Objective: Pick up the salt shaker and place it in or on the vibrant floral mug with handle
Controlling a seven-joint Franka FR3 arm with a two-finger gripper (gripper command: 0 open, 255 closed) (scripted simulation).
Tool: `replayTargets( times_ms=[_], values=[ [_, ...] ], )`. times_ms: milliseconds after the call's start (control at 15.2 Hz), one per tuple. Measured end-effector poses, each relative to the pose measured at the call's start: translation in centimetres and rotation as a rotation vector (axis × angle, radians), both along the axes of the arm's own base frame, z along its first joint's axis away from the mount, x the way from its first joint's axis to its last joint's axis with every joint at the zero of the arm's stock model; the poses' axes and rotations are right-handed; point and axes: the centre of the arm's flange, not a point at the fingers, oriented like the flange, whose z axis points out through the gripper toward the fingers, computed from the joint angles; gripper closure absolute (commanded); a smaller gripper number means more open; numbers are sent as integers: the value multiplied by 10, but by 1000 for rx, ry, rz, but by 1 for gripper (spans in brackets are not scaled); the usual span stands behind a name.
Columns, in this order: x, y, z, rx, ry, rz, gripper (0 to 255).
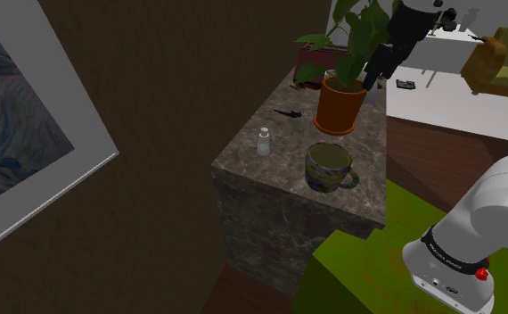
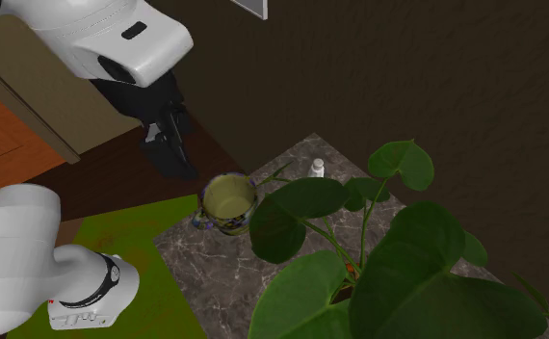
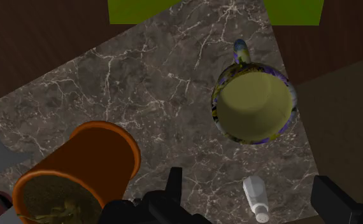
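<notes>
A small white salt shaker (image 1: 263,141) stands on the dark marble counter (image 1: 279,169), near the edge by the brown wall. The floral mug (image 1: 328,168), yellow-green inside and with a handle, stands upright near the counter's front edge. My gripper (image 1: 374,78) hangs open and empty, high over the counter beside the plant pot. In the second exterior view the gripper (image 2: 174,159) hovers above and left of the mug (image 2: 227,202), with the shaker (image 2: 317,169) beyond. In the wrist view the shaker (image 3: 255,197) shows far below, between my spread fingers (image 3: 174,184), and the mug (image 3: 253,105) is just past it.
An orange pot (image 1: 340,103) with a large leafy plant (image 2: 398,270) takes up the counter's far part. A small dark object (image 1: 288,113) lies behind the shaker. The green stand top (image 1: 359,268) adjoins the counter. A framed picture (image 1: 20,134) leans at the shoulder view's left.
</notes>
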Motion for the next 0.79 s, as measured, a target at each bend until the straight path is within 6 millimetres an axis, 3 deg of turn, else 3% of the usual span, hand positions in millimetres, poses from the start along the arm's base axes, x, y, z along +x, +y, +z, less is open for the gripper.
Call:
replayTargets(
  times_ms=[132, 330, 792],
  values=[
    [5, 2, -4, 2, 3, 0, 0],
    [32, 9, -24, 11, 18, -3, 0],
    [112, 28, -73, 38, 58, -9, 0]
  ],
)
